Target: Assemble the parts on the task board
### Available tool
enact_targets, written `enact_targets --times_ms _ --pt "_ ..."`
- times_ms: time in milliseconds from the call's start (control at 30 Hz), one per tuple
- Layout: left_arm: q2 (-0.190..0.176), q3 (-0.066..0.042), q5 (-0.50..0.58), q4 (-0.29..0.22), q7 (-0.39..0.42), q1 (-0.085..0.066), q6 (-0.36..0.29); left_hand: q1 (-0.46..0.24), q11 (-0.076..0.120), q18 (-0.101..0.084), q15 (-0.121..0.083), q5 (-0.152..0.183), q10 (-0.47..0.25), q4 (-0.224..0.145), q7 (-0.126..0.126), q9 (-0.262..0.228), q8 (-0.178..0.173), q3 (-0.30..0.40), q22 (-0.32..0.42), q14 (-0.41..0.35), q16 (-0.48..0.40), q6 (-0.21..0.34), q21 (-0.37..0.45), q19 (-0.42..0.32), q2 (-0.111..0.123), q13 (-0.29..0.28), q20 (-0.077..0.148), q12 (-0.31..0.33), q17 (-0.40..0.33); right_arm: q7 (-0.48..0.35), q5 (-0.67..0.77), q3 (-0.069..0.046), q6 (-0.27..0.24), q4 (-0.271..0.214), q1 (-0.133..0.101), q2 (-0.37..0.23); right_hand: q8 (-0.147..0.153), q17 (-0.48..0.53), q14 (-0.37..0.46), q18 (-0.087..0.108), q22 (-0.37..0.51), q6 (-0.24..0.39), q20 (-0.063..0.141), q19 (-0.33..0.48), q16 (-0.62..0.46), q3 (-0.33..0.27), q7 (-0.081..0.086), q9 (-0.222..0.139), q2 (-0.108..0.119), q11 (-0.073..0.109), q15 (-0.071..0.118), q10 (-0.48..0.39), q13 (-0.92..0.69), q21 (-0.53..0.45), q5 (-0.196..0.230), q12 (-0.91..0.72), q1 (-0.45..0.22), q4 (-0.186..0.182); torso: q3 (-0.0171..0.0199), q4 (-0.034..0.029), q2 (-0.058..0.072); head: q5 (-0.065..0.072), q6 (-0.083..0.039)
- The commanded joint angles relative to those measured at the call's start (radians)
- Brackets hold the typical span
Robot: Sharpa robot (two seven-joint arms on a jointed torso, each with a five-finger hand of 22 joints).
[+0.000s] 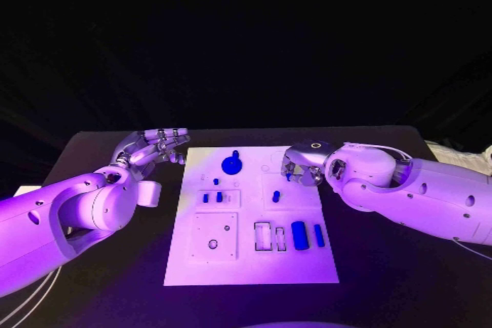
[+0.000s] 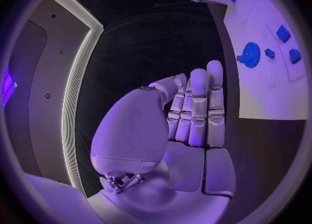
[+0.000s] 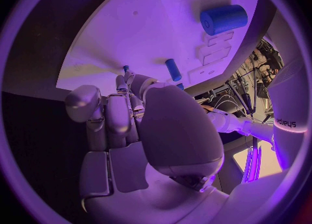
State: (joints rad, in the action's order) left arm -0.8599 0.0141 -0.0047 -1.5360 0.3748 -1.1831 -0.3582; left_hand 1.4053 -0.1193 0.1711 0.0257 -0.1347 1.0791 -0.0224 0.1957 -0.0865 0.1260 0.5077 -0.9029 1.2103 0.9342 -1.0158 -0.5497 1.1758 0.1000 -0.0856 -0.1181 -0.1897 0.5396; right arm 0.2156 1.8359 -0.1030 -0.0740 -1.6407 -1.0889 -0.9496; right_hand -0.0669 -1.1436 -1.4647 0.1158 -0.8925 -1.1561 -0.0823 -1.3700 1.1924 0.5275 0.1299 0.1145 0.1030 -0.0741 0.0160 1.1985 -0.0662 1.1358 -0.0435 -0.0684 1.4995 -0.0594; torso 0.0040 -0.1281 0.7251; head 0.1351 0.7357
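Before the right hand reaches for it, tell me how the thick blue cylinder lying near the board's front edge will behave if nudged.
The thick blue cylinder lies on its side on the task board, so it would probably roll sideways when nudged. It looks rigid and smooth, so fingers may slip; gripping across its round sides seems safest. It is likely light, though its weight cannot be told.

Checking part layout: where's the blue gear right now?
Head view: the blue gear lies at the task board's far end, between the left hand and right hand.
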Motion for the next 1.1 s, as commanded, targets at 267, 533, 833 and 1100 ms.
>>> enact_targets --times_ms 267,533,833,1100 --pt "0.002 0.000 -0.006 0.003 -0.001 0.000 -0.001 0.008 0.000 0.012 -0.003 -0.003 -0.008 -0.008 -0.001 0.002 0.003 0.000 -0.001 -0.003 0.003 0.010 -0.001 0.006 0.000 -0.001 0.000 -0.005 -0.001 -0.002 -0.025 -0.010 -0.044 -0.043 -0.007 -0.014 -0.004 -0.002 -0.040 0.006 -0.002 -0.005 0.001 -0.009 0.006 0.007 0.003 0.003 0.003 0.005 0.003 0.014 0.000 0.007 -0.005 -0.003 -0.018 0.000 0.0006 -0.0004 0.001 0.001 0.004" --pt "0.002 0.000 -0.006 0.006 -0.002 0.000 0.001 0.008 0.000 0.012 -0.003 -0.003 -0.009 -0.010 0.000 0.002 0.003 0.001 -0.002 -0.003 0.003 0.011 -0.002 0.007 0.001 -0.001 0.000 -0.005 -0.002 -0.047 -0.063 -0.016 -0.121 -0.106 -0.008 -0.009 -0.003 -0.007 -0.041 0.006 -0.008 -0.004 0.003 -0.011 0.012 0.011 0.003 0.003 0.004 0.005 0.004 0.013 0.000 0.012 -0.006 -0.002 -0.019 0.005 0.0006 -0.0026 0.002 -0.011 0.009" --pt "0.008 0.000 -0.006 0.008 0.001 0.000 0.000 0.008 0.000 0.012 -0.003 -0.003 -0.009 -0.010 0.000 0.002 0.003 0.001 -0.002 -0.003 0.003 0.011 -0.002 0.007 0.001 -0.001 0.000 -0.005 -0.002 -0.081 -0.083 -0.016 -0.151 -0.143 0.006 0.046 -0.002 -0.010 -0.042 0.006 -0.012 -0.002 0.004 -0.012 0.015 0.014 0.005 0.003 0.005 0.004 0.004 0.012 0.000 0.014 -0.007 0.000 -0.020 0.009 -0.0014 0.0000 0.000 -0.059 0.024" --pt "0.021 0.000 -0.005 0.011 0.004 0.000 0.002 0.009 -0.001 0.012 -0.003 -0.003 -0.010 -0.012 0.000 0.003 0.004 0.002 -0.003 -0.003 0.003 0.012 -0.002 0.006 0.001 -0.001 0.001 -0.006 -0.002 -0.104 -0.093 -0.015 -0.141 -0.131 0.051 0.114 -0.001 -0.011 -0.042 0.006 -0.012 -0.001 0.005 -0.012 0.016 0.017 0.007 0.003 0.005 0.003 0.003 0.011 0.000 0.015 -0.007 0.000 -0.021 0.013 -0.0028 -0.0087 0.001 -0.101 0.038"
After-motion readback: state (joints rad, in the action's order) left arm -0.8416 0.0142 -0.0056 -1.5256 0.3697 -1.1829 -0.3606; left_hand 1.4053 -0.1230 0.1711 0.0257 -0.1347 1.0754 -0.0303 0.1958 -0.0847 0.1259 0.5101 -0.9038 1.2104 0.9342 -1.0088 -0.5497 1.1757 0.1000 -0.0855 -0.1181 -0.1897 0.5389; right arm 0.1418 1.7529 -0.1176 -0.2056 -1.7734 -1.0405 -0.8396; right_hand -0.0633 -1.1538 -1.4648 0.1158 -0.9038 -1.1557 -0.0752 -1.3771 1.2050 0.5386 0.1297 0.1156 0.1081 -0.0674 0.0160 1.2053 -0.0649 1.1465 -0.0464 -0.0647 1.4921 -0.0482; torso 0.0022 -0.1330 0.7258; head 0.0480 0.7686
